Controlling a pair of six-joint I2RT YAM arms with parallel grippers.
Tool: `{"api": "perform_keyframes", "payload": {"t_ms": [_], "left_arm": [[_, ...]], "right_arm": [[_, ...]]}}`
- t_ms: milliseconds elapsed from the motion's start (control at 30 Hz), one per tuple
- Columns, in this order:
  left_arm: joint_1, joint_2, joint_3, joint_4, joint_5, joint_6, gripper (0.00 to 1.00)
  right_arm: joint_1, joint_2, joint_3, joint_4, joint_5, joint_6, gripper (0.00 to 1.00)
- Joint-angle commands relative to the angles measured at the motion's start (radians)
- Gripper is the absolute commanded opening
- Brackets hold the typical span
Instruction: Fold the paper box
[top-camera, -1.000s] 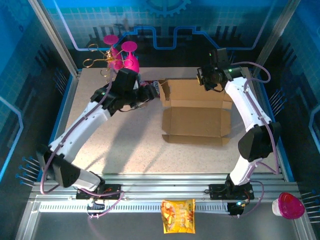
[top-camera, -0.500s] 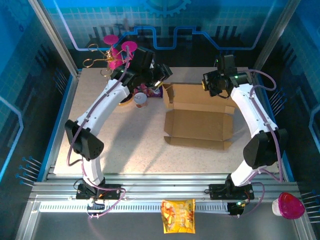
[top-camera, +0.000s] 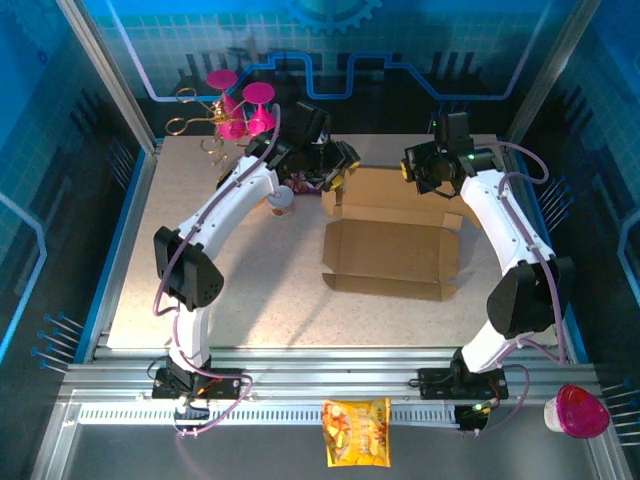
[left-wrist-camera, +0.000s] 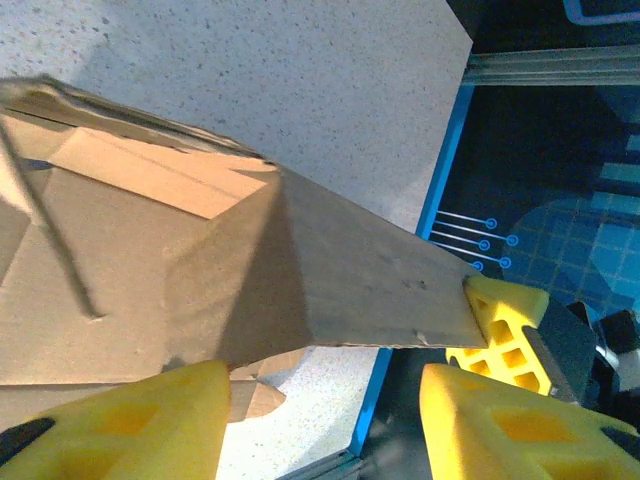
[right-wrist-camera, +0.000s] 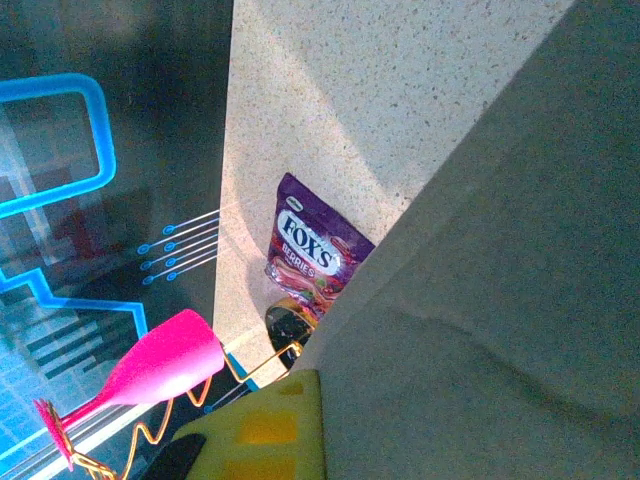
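The paper box (top-camera: 385, 245) is brown corrugated cardboard lying open mid-table, its back wall raised and the front panel flat. My left gripper (top-camera: 335, 165) hovers at the box's back-left corner. In the left wrist view it (left-wrist-camera: 320, 420) is open, its yellow fingers (left-wrist-camera: 120, 425) wide apart below the wall's edge (left-wrist-camera: 380, 290). My right gripper (top-camera: 418, 172) is at the right end of the back wall. One of its yellow fingers (right-wrist-camera: 260, 430) lies flush against the cardboard (right-wrist-camera: 480, 300); the other finger is hidden behind it.
A purple Fox's packet (right-wrist-camera: 310, 250) and a small round tin (top-camera: 283, 200) lie left of the box. Pink glasses on a gold wire stand (top-camera: 235, 110) stand at the back left. An orange snack packet (top-camera: 357, 432) and a pink-lidded cup (top-camera: 578, 410) rest on the front rail.
My left arm has swung right and stretched out, carrying its gripper to the box's back-left corner. The box has shifted slightly left. The right gripper has stayed on the back wall.
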Motion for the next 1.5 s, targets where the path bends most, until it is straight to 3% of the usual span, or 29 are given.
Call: {"api": "perform_keyframes", "payload": {"t_ms": [0,200,433,500,633,733,867,1033,1333,1467], "left_arm": [[-0.003,0.03,0.029,0.006,0.019,-0.02,0.52],[0.017,0.059,0.035,0.025,0.011,-0.026,0.41],[0.036,0.05,-0.015,0.069,0.009,-0.061,0.0],[0.036,0.035,-0.047,0.085,0.006,-0.089,0.0],[0.036,-0.02,-0.14,0.132,-0.016,-0.19,0.0],[0.036,-0.069,-0.216,0.182,-0.036,-0.267,0.0],[0.036,-0.113,-0.277,0.226,-0.054,-0.333,0.0],[0.035,-0.137,-0.306,0.24,-0.058,-0.368,0.0],[0.035,-0.168,-0.347,0.245,-0.057,-0.385,0.0],[0.035,-0.187,-0.377,0.262,-0.059,-0.394,0.0]], "right_arm": [[-0.011,-0.03,-0.008,0.028,-0.03,0.009,0.0],[-0.011,-0.047,-0.043,0.052,-0.044,0.004,0.0],[-0.015,-0.059,-0.114,0.189,-0.106,-0.032,0.0],[-0.021,-0.073,-0.169,0.288,-0.13,-0.05,0.0],[-0.03,-0.157,-0.33,0.514,-0.134,-0.064,0.32],[-0.02,-0.241,-0.478,0.66,-0.103,-0.023,0.43],[0.018,-0.32,-0.647,0.806,-0.028,0.065,0.46],[0.066,-0.3,-0.752,0.99,0.016,0.15,0.46],[0.14,-0.219,-0.738,1.147,0.108,0.18,0.47],[0.154,-0.217,-0.733,1.133,0.12,0.18,0.48]]}}
